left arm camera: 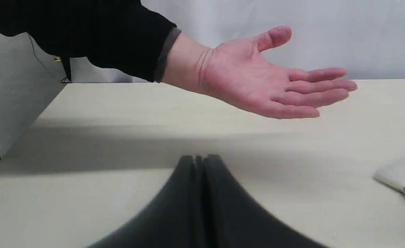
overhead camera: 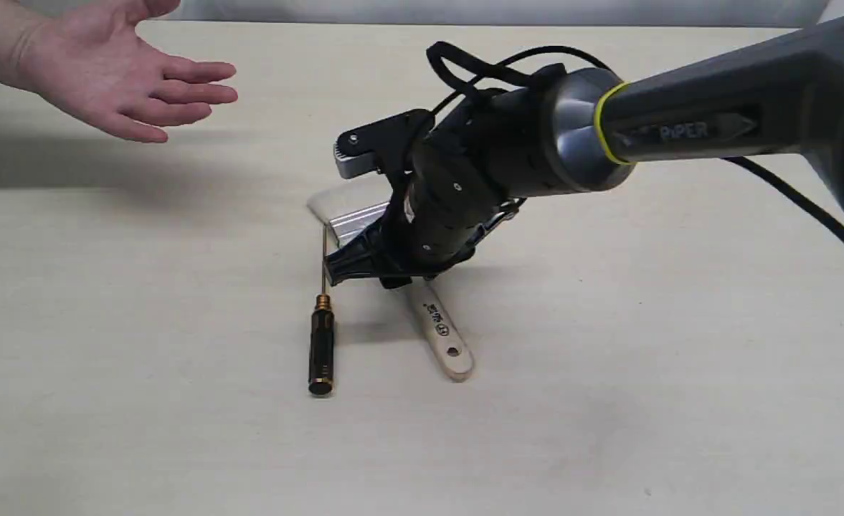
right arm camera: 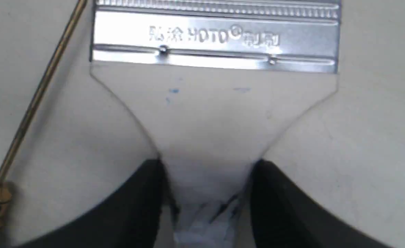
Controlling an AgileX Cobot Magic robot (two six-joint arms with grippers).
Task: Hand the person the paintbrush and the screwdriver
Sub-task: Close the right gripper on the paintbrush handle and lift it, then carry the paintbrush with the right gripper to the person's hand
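Observation:
The paintbrush (overhead camera: pixel 444 337) lies flat on the table, its silver ferrule (right arm camera: pixel 216 38) pointing away from me. My right gripper (overhead camera: pixel 361 266) is down over the brush's neck. In the right wrist view the right gripper (right arm camera: pixel 205 165) has both black fingers pressed against the sides of the wooden handle, shut on it. The screwdriver (overhead camera: pixel 321 351) lies just left of the brush, its thin shaft (right arm camera: pixel 33 103) running alongside the ferrule. The person's hand (overhead camera: pixel 120 79) hovers palm up at the far left. My left gripper (left arm camera: pixel 199 159) is shut and holds nothing, facing that hand (left arm camera: pixel 264 82).
The pale table (overhead camera: pixel 608 401) runs bare toward the front and right. A black cable (overhead camera: pixel 809 208) trails from the right arm. The brush's bristles (left arm camera: pixel 396 172) show at the edge of the left wrist view. A grey wall stands behind the table.

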